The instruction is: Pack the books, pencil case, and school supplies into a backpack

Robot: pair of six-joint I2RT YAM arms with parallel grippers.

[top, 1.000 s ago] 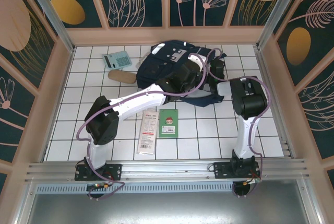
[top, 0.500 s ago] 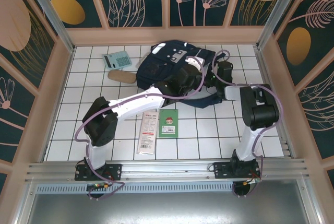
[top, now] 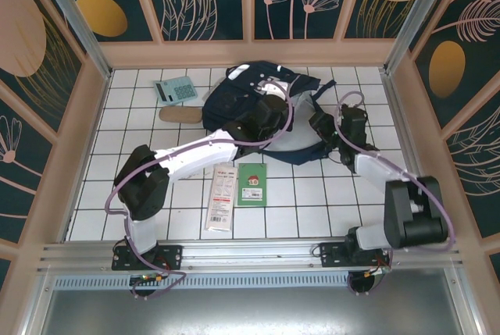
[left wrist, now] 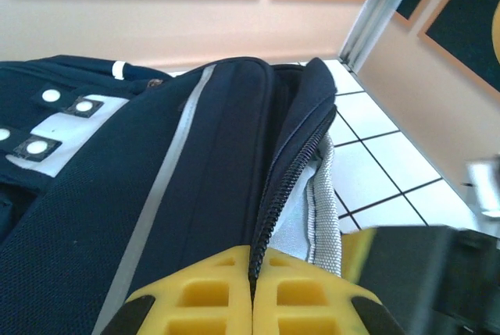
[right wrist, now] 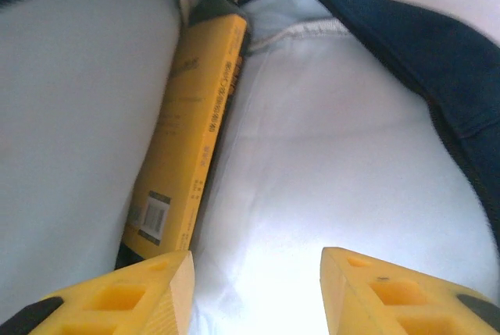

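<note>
fingers [left wrist: 205, 294] of the left gripper [left wrist: 254, 266] clenched flat together. the zipper edge [left wrist: 291, 171] of the backpack [left wrist: 141, 210] runs down into the seam between them, so they are grasping the rim of the opening. rim is lifted, with a strip of grey webbing and pale inside showing beside it.

fingers [right wrist: 129, 297] of the right gripper [right wrist: 258, 263] stand apart, released, with nothing between them. they point into the bag's pale lining [right wrist: 336, 163], dark navy fabric along the upper right of that view.

items, largest first:
- backpack: lies at the far middle of the white tiled table [top: 312, 210], white stripes and grey-white patches up. both arms reach onto it, the left over its middle, the right at its right side.
- orange-yellow book [right wrist: 191, 140]: inside the backpack, standing on its edge against the left of the lining, barcode end towards the right wrist camera, just beyond the left-hand finger.
- white-and-red pack [top: 221, 197]: flat on the table, near side, lengthwise towards the arms.
- green book [top: 251, 184]: flat, just beside the pack on its right, house picture up.
- calculator [top: 175, 90]: far left of the table, keys up, well apart from the pack.
- pencil case [top: 181, 115]: just in front of the calculator, lying crosswise. its right end is close to the backpack; cannot tell whether they touch.
</note>
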